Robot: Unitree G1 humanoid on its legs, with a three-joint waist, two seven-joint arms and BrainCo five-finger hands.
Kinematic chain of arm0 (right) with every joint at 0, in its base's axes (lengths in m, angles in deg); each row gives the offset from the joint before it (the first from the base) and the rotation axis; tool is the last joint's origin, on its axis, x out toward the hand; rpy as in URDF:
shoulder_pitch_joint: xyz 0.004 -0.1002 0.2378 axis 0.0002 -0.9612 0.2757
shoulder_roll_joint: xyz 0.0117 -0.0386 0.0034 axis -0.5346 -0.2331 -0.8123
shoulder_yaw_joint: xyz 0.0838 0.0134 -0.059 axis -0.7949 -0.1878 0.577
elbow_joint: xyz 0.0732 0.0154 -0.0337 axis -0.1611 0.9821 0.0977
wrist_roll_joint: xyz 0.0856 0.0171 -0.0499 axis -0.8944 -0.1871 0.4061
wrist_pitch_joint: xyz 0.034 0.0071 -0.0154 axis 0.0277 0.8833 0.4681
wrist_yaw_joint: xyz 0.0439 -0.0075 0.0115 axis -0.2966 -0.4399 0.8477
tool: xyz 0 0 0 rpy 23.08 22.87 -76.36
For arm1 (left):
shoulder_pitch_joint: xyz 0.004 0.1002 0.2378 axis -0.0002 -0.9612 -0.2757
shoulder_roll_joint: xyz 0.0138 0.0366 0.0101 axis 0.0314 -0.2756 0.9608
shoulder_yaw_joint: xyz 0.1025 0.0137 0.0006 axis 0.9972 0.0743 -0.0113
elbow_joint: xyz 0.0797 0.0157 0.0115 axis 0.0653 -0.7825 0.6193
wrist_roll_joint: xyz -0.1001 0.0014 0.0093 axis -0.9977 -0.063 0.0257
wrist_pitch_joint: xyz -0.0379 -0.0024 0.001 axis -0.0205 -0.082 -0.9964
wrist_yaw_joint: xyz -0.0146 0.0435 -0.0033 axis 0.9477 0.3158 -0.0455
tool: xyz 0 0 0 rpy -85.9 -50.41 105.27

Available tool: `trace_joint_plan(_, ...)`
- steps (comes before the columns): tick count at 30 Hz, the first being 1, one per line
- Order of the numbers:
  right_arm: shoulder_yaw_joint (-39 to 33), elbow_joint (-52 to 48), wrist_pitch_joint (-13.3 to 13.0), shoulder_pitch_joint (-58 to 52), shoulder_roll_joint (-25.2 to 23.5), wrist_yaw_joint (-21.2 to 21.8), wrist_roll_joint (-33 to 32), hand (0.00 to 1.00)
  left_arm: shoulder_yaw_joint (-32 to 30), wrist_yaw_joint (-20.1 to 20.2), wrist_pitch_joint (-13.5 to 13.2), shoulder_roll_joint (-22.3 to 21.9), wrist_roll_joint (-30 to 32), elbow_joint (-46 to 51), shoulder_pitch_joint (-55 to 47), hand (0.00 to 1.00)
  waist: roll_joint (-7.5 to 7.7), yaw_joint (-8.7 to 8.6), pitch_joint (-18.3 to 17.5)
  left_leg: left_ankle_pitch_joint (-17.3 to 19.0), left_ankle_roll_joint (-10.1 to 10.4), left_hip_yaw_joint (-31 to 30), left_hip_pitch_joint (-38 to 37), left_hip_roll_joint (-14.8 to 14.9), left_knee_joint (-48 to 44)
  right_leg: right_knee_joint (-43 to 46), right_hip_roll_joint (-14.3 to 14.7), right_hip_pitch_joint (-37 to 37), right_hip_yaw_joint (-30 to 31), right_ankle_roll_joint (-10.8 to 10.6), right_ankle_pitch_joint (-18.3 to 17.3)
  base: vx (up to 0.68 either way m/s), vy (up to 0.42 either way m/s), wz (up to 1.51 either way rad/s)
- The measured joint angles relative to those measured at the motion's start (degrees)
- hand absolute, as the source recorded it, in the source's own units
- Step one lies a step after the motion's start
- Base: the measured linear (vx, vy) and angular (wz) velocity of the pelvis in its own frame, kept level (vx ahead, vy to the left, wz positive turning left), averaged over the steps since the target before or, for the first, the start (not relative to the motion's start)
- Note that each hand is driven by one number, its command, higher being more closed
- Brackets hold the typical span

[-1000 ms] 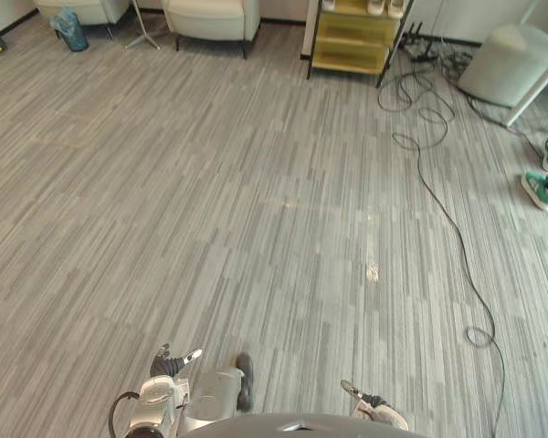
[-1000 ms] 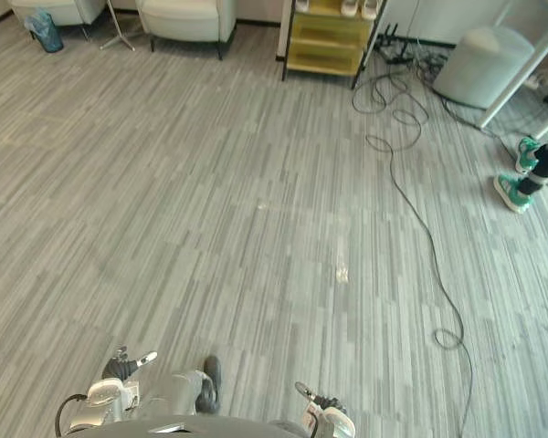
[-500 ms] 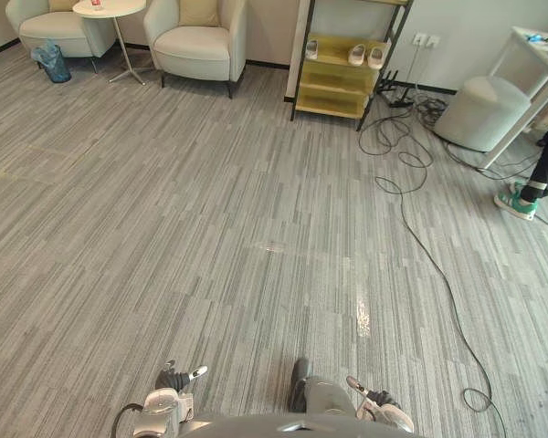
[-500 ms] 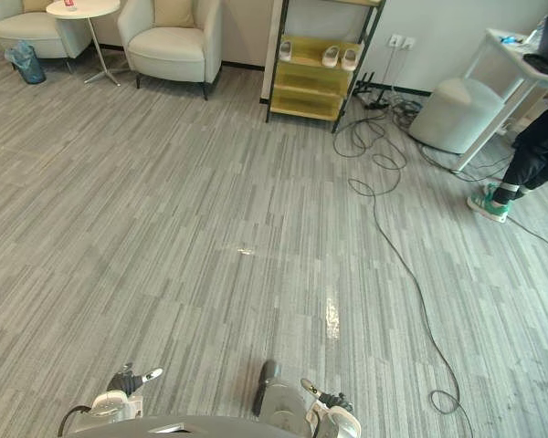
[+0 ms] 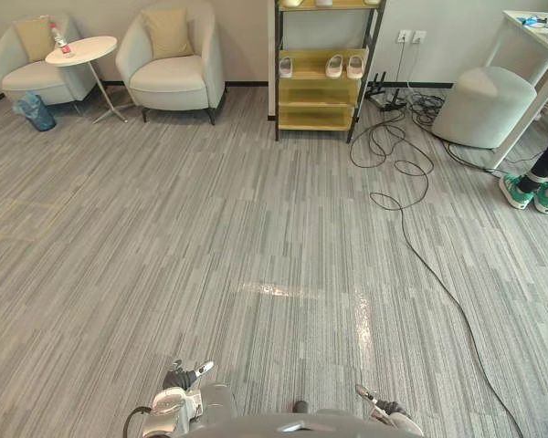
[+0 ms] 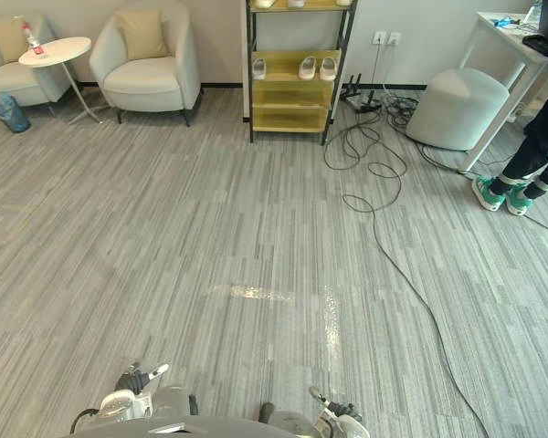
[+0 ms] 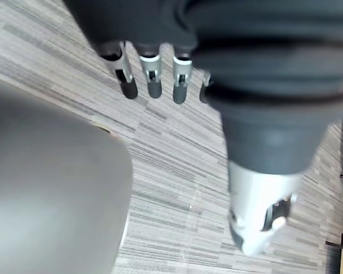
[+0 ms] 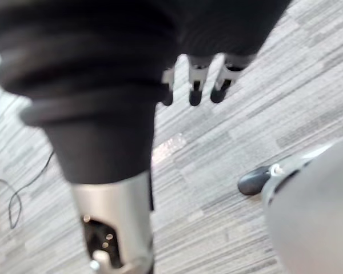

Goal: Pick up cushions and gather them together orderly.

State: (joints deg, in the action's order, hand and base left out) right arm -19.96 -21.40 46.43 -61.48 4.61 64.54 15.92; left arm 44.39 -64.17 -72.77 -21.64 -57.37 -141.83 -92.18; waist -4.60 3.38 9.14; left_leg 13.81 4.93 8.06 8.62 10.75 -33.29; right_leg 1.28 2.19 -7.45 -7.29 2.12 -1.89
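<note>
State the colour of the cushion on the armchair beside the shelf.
The cushion is tan, clearest in the left eye view.

Tan cushion (image 5: 167, 32) upright in armchair (image 5: 171, 76), second cushion (image 5: 34, 38) in left armchair (image 5: 23, 80)

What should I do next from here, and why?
Probably step forward and left. The left hand and right hand hang open and empty, while one cushion sits in the nearer armchair and another cushion in the farther armchair, both beyond reach.

eyes: head-high, down-forward, share floor (image 5: 256, 228) | wrists: close, along fingers (image 7: 151, 80), floorward
</note>
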Motion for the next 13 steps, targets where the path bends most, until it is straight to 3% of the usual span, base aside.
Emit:
trace_joint_plan(2, -0.1, -0.1, 0.0, 0.0, -0.1, 0.0, 0.0, 0.00, 0.0, 0.0, 0.0, 0.0, 0.1, 0.0, 0.1, 0.00, 0.25, -0.02, 0.2, -1.9, 0.3, -0.8, -1.0, -2.1, 10.6, 0.1, -1.3, -0.5, 0.5, -1.1, -0.7, 0.20, 0.149, -0.21)
trace_joint_plan(3, -0.7, -0.1, 0.0, -0.3, -0.1, 0.0, 0.0, 0.00, 0.1, 0.0, 0.0, -0.3, 0.1, -0.2, 0.0, 0.00, -0.28, -0.10, -0.1, -7.4, 0.8, -3.2, -1.9, -3.7, 18.4, 0.4, -1.9, -0.8, 0.8, -2.6, -1.6, 0.22, 0.216, -0.13)
trace_joint_plan(4, -1.5, -0.1, -0.1, -0.4, 0.2, 0.0, 0.1, 0.00, 0.1, 0.1, 0.0, -0.5, 0.1, -0.7, -0.2, 0.00, -0.83, -0.05, -0.5, -12.2, -0.8, -4.5, -2.0, -3.9, 19.3, 0.7, -1.7, -1.1, 1.2, -3.6, -2.3, 0.26, 0.264, -0.10)
trace_joint_plan(5, -1.7, -0.1, 0.1, -0.3, -0.3, 0.0, 0.1, 0.00, -0.1, 0.0, 0.0, -0.1, 0.1, -0.7, 0.1, 0.00, 0.30, -0.02, -0.6, -11.7, -1.3, -3.3, -3.5, -5.5, 19.8, 1.9, -3.4, -1.5, 1.9, -4.9, -3.4, 0.21, 0.211, -0.12)
trace_joint_plan(8, -1.4, -0.1, 0.0, -0.8, -2.3, 0.1, 0.1, 0.00, -1.1, 0.0, -0.3, 1.2, 0.1, -0.6, 0.1, 0.00, 3.52, 0.88, -0.9, -10.7, -3.2, -1.0, -5.9, -8.4, 22.2, 4.3, -6.9, -0.9, 2.1, -5.9, -5.4, 0.19, 0.203, -0.18)
trace_joint_plan(13, -1.0, -0.1, 0.0, -1.4, -2.7, 0.1, 0.1, 0.00, -1.2, 0.0, -0.2, 1.7, 0.1, -1.8, 0.1, 0.00, 4.64, 1.11, -1.9, -12.2, -5.1, -0.7, -9.8, -11.4, 28.4, 4.5, -9.1, -1.5, 1.9, -5.9, -5.4, 0.08, 0.090, -0.04)
